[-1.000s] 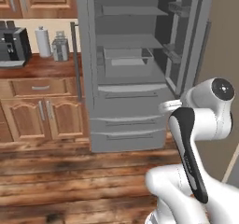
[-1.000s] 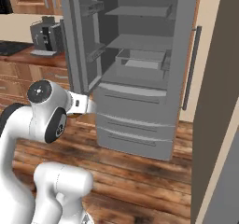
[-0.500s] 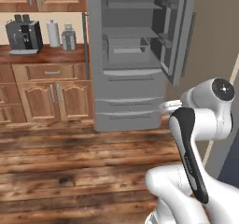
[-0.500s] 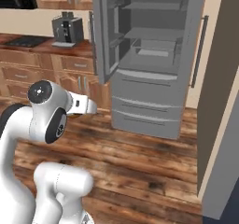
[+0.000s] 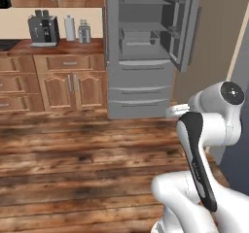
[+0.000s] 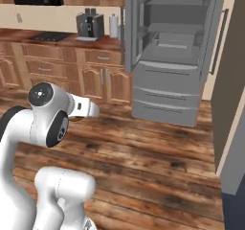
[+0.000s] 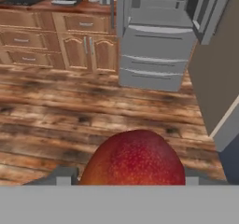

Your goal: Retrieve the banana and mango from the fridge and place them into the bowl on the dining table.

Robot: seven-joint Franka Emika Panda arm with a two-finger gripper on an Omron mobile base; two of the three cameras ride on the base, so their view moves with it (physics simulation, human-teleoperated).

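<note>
— Fridge stands at twelve o'clock, doors open; wooden cabinets at ten, coffee machine on top.
— And the arm?
— Folded low over plank floor; gripper clamped around the mango.

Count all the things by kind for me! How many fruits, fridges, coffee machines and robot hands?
Fruit: 1, the mango
Fridge: 1, the fridge, doors open
Coffee machine: 1, the coffee machine on the counter
Robot hand: 1, the gripper, closed around the mango in the hand view
Total: 4
</note>
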